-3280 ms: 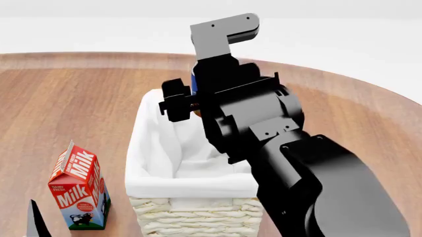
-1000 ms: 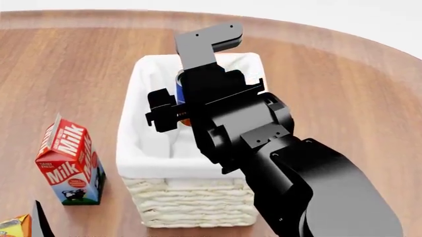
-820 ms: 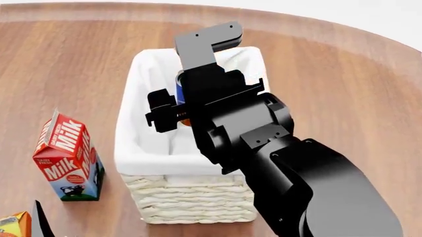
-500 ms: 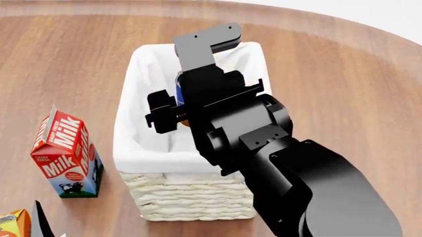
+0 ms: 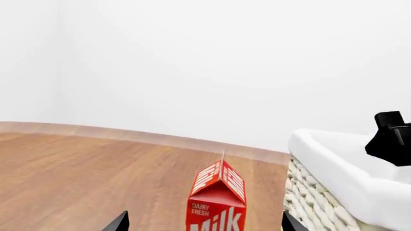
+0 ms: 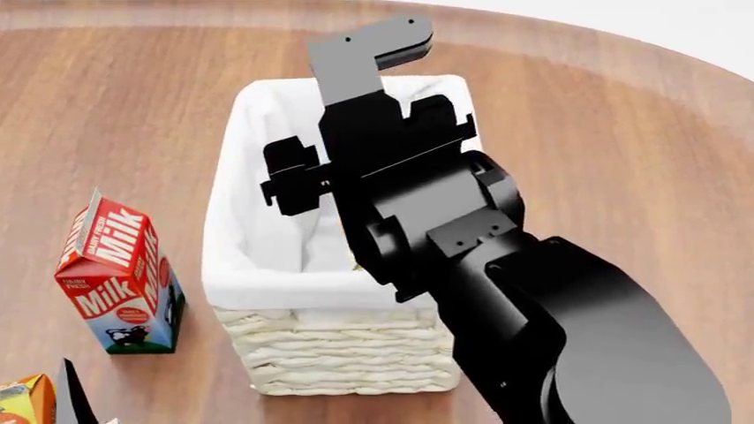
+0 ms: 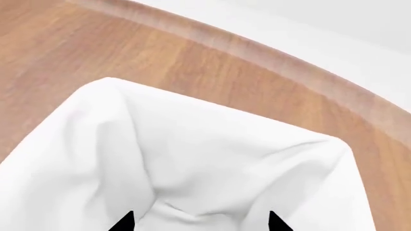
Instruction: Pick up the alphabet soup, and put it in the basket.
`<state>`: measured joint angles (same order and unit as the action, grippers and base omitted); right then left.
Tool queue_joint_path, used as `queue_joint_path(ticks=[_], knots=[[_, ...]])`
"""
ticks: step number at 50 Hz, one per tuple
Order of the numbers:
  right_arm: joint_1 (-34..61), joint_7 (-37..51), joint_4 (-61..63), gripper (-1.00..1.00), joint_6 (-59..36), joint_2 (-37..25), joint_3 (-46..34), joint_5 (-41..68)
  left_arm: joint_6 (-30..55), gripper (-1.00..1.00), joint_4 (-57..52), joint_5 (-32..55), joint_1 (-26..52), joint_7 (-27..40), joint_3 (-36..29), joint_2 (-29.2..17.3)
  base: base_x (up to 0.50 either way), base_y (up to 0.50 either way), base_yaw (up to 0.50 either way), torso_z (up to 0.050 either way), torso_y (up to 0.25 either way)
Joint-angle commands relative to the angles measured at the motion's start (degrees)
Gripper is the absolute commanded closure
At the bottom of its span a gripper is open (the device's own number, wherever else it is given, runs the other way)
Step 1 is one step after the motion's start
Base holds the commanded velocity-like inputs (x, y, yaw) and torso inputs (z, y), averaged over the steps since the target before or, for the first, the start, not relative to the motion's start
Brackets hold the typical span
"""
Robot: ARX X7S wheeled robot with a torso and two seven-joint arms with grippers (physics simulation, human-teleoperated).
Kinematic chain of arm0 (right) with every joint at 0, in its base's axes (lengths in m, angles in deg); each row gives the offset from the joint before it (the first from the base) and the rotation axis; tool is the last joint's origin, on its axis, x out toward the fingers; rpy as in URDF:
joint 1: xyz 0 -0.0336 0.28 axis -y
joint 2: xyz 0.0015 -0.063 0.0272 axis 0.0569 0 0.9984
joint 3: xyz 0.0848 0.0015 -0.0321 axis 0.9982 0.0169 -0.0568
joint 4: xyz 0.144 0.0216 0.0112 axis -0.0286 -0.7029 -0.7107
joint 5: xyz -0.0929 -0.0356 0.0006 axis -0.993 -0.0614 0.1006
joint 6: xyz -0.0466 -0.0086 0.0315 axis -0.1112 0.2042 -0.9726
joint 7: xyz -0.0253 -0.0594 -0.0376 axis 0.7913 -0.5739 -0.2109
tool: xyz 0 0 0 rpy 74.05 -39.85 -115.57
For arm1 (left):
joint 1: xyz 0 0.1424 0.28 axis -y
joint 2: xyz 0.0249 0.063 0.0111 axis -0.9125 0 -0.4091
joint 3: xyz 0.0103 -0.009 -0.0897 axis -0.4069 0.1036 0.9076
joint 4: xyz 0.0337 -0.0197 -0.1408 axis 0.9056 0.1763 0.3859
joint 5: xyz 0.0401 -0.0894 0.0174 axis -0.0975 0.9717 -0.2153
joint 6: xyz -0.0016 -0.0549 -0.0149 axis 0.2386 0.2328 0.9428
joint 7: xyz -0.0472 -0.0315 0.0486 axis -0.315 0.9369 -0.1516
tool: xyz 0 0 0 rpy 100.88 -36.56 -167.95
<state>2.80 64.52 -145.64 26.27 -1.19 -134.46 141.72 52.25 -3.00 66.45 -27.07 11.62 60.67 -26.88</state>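
Hovering over the basket (image 6: 335,353), the right tool (image 7: 199,222) gapes empty — soup can barely seen.

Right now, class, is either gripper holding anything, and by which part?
Nothing. The right gripper is open over the basket, nothing between its fingertips. The left gripper is open too, near the milk carton. Only a sliver of the soup can shows.

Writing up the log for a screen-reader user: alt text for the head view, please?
The robot's black right arm reaches over a cream-white woven wicker basket with white cloth lining on a round wooden table, hiding much of the basket's inside; only a sliver of the soup can shows. A red-and-white milk carton stands upright left of the basket, apart from it, and an orange carton corner shows at the lower left edge.
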Motion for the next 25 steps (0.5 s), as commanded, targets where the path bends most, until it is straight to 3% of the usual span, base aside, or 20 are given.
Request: queue_joint_path(ticks=[1, 25], knots=[[2.8, 2.9, 7.6, -1.0, 0.1, -3.2, 1.3, 0.6, 0.0, -1.0, -0.2, 0.1, -0.1, 0.1, 0.0, -0.1, 0.0, 0.0, 0.0, 0.0, 0.0], [8.6, 22.2, 49.8, -1.0, 2.0, -26.4, 6.4, 0.7, -0.2, -1.0, 0.0, 0.1, -0.1, 0.3, -0.1, -0.3, 0.0, 0.0, 0.0, 0.0, 0.0]])
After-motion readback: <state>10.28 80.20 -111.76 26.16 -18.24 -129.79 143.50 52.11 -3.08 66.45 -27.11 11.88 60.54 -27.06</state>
